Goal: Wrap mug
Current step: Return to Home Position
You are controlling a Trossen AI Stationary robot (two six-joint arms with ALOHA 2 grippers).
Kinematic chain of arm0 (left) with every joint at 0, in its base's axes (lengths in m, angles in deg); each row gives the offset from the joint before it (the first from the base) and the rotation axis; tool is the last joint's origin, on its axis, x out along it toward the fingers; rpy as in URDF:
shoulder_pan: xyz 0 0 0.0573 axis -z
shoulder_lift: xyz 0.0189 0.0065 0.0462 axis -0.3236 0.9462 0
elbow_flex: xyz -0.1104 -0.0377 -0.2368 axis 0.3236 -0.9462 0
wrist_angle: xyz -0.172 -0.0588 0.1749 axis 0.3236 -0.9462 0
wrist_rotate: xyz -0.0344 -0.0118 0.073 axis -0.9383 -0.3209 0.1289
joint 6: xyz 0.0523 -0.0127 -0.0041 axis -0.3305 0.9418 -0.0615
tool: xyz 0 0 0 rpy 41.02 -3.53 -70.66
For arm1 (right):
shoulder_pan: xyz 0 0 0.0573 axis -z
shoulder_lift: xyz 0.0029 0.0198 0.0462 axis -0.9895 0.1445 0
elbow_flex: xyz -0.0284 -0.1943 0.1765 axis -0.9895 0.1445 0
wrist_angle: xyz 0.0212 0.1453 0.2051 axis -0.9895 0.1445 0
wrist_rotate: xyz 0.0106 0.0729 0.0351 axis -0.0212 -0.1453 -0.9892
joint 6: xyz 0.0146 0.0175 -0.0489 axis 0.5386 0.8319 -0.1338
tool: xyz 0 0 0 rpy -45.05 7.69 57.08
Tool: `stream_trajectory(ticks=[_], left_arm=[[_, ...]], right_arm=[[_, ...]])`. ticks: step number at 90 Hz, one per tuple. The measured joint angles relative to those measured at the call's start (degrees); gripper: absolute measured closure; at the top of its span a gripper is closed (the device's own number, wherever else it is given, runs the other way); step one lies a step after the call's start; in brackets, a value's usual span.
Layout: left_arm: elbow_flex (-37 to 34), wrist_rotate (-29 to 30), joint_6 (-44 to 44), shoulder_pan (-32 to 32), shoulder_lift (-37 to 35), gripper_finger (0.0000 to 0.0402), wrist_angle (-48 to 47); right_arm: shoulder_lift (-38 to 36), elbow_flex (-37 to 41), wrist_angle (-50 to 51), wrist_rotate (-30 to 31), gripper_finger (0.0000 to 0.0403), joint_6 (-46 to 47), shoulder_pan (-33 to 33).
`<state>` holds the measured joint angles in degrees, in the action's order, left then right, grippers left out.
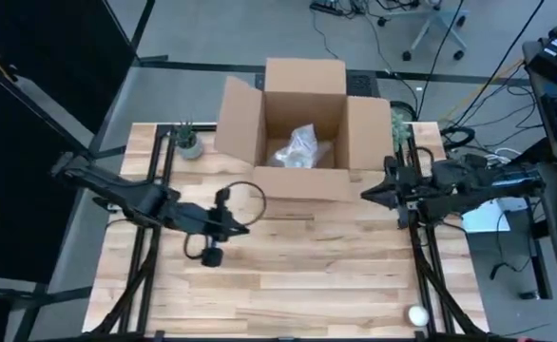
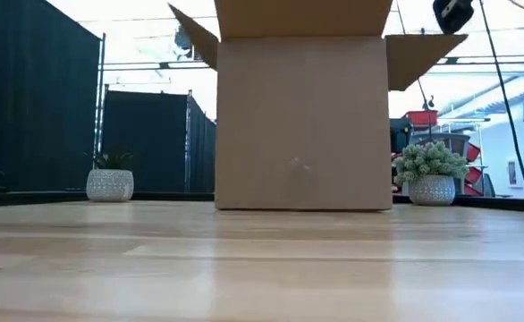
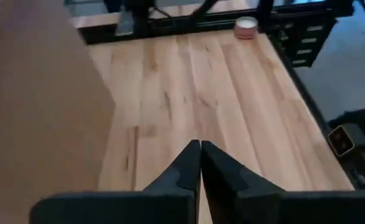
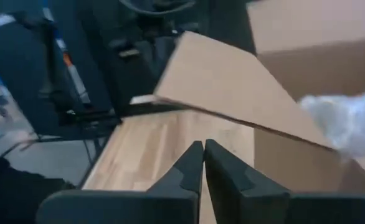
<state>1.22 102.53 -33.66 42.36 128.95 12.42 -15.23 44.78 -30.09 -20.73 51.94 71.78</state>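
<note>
While the wrapped mug [image 1: 299, 149] lies inside the open box [image 1: 302, 180] at upper centre of the high view, the left gripper [image 1: 246, 226] hangs left of centre, fingers pressed together; the right gripper [image 1: 366, 195], likewise closed, sits right of the box.

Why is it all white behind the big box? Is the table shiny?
Low view: bright light behind the cardboard box washes the room white and leaves the box's front face in shade; the table has a pale gleam in front of it. High view: even light, no glare on the wood.
</note>
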Motion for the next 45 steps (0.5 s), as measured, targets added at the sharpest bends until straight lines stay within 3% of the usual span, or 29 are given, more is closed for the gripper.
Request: stream_trajectory(ticks=[14, 28, 45], left_arm=[[-6.6, 3.9, 2.6, 2.2, -7.9, 0.0400, 1.6], [-15.0, 5.1, 2.3, 3.3, -17.1, 0.0400, 6.6], [-20.9, 6.1, 3.0, 3.2, -23.2, 0.0400, 4.0]], right_arm=[[-5.1, 2.0, 3.2, -1.1, 0.0402, 4.2, 0.0], [-9.5, 8.9, -3.9, -0.4, 0.0402, 4.0, 0.0], [-10.5, 13.9, 2.2, 10.7, 0.0400, 6.5, 0.1]])
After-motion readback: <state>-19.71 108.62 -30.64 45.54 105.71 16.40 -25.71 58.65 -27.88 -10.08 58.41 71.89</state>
